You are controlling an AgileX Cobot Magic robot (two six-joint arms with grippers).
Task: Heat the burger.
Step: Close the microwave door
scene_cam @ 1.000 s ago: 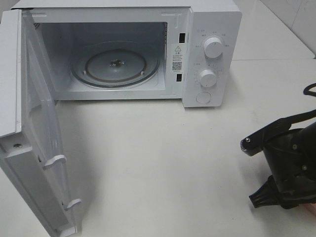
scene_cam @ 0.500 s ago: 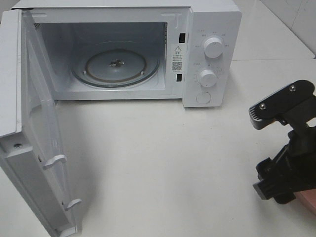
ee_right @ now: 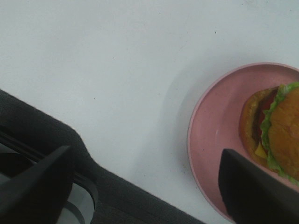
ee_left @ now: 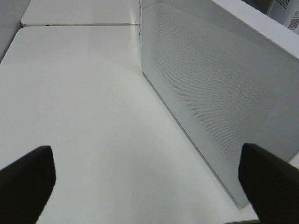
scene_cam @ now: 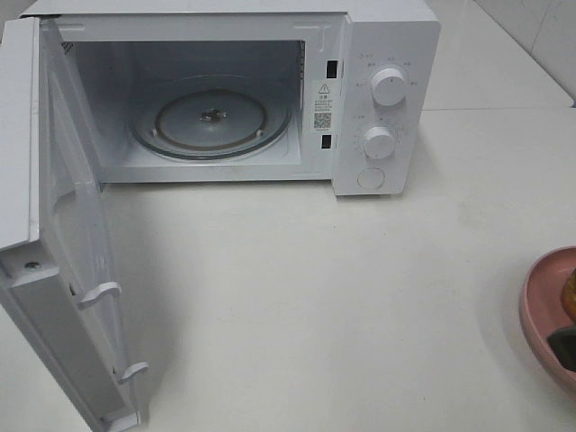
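The burger [ee_right: 280,128], with a golden-brown bun and green lettuce, lies on a pink plate [ee_right: 212,140]. My right gripper [ee_right: 145,151] hangs open above the table beside the plate, and one finger [ee_right: 252,186] reaches over the plate's rim next to the burger. In the exterior high view only a sliver of the burger [scene_cam: 571,292] and of the plate [scene_cam: 540,306] shows at the right edge. My left gripper [ee_left: 145,161] is open over bare table beside the microwave door [ee_left: 219,93], with nothing between its fingers.
The white microwave [scene_cam: 387,90] stands at the back with its door [scene_cam: 63,234] swung wide open to the left. Its glass turntable [scene_cam: 211,117] carries nothing. A black piece of equipment [ee_right: 56,140] crosses one corner of the right wrist view.
My right arm has pulled out of the exterior high view to the right, uncovering the pink plate, and its jaws have spread wider. The microwave and door have not moved.
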